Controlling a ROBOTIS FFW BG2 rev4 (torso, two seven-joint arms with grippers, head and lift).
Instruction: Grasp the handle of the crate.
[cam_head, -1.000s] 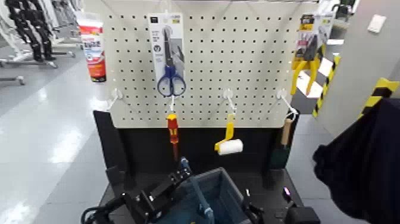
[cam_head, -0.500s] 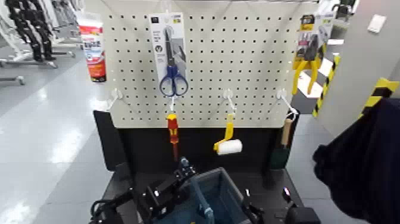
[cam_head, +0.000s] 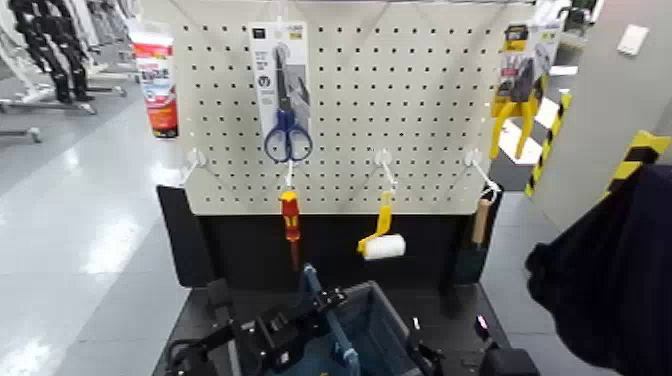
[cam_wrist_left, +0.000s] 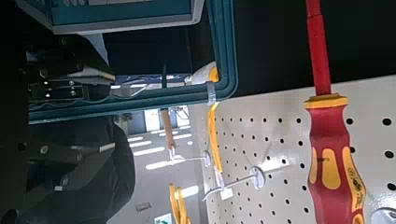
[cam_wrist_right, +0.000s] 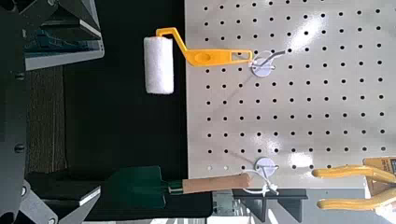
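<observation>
Here, left gripper (cam_head: 312, 300) at handle (cam_head: 335, 335), crate (cam_head: 385, 325) rim

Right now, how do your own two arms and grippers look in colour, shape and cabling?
Both are black. The left gripper ends an angular, blocky arm with small pale markings on its wrist block and a black cable looping beside it. Only a little of the right gripper shows in the head view: dark, boxy parts with one small light spot. The wrist views show black gripper parts with some silvery edges.

Counted on and below the pegboard

One crate (cam_head: 365, 325) with one handle (cam_head: 330, 320); one scissors pack (cam_head: 283, 95), one screwdriver (cam_head: 290, 220), one paint roller (cam_head: 383, 240), one trowel (cam_head: 472, 245), one pliers pack (cam_head: 517, 85), one tube (cam_head: 155, 80); two robot arms.
</observation>
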